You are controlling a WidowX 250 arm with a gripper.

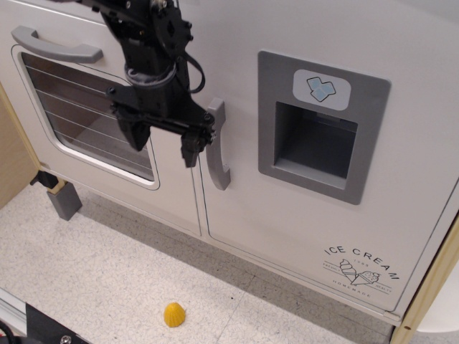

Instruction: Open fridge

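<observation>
Two doors share this white toy kitchen front, and only the right one matters. Going left to right: the oven door [86, 115], windowed, with its horizontal grey handle [56, 46], sits at the far left. In front of its window hangs the gripper [163, 145], black, fingers pointing down and spread apart with nothing between them. Its right finger [191, 149] is just beside the fridge handle [217, 145], a grey vertical bar at the left edge of the fridge [287, 215], whose door fills the rest of the view and appears closed flush.

The step in hand, as I judge it, is lining up on that vertical bar. To do it well the gripper needs to shift right so the bar falls between the fingers, or so one finger hooks behind it, near its middle where it stands off the door. Then pull outward in an arc, since the door probably hinges at its right side.

Further right are the grey ice-dispenser panel [323, 136] and the "ICE CREAM" print [361, 269], neither in the way. On the floor lies a small yellow object [173, 314], well apart from the door's likely swing. The main risk is catching the oven door instead.
</observation>
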